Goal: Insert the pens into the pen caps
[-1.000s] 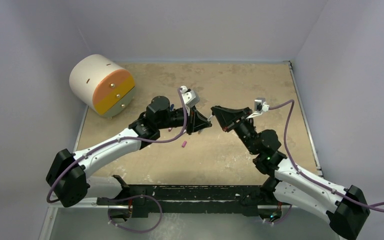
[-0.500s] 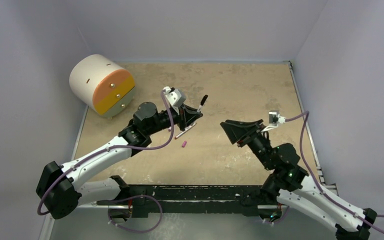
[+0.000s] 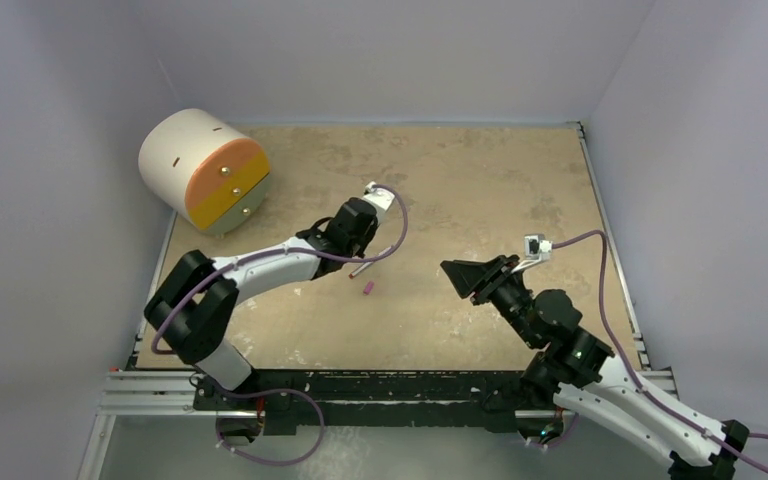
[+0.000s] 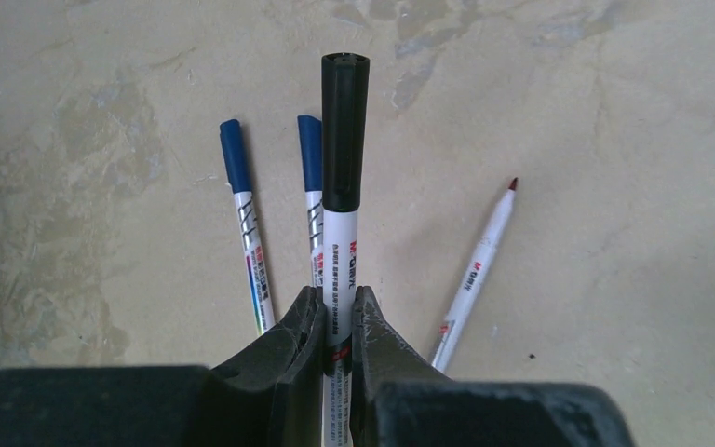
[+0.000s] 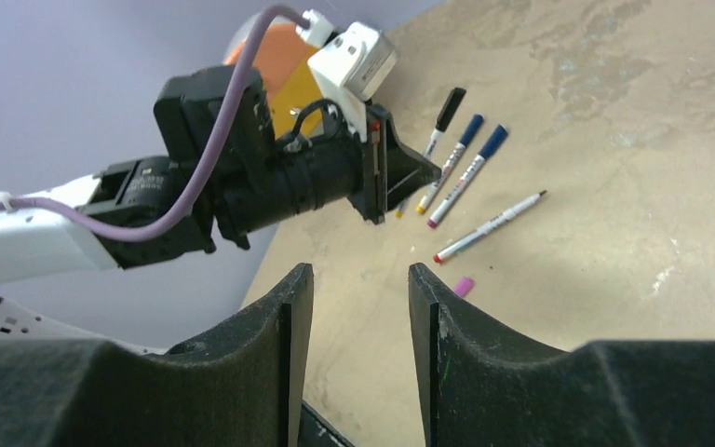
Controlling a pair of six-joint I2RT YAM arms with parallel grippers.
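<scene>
My left gripper (image 4: 336, 303) is shut on a white pen with a black cap (image 4: 344, 130), held low over the table; it also shows in the right wrist view (image 5: 400, 172). Two pens with dark blue caps (image 4: 236, 158) (image 4: 309, 154) lie just left of it. An uncapped pen (image 4: 479, 270) with a red tip lies to the right, also seen in the top view (image 3: 360, 268). The pink cap (image 3: 368, 289) lies loose beside that pen's end (image 5: 464, 286). My right gripper (image 3: 452, 272) is open and empty (image 5: 358, 289), well right of the pens.
A white drum with an orange face (image 3: 205, 170) lies at the table's back left. The left arm's purple cable (image 3: 398, 235) loops over the pens in the top view. The tan table (image 3: 480, 180) has grey walls on three sides.
The grippers were together at the centre a second ago. My left gripper carried the black-capped pen away and lowered it beside the lying pens. My right gripper drew back to the right, open.
</scene>
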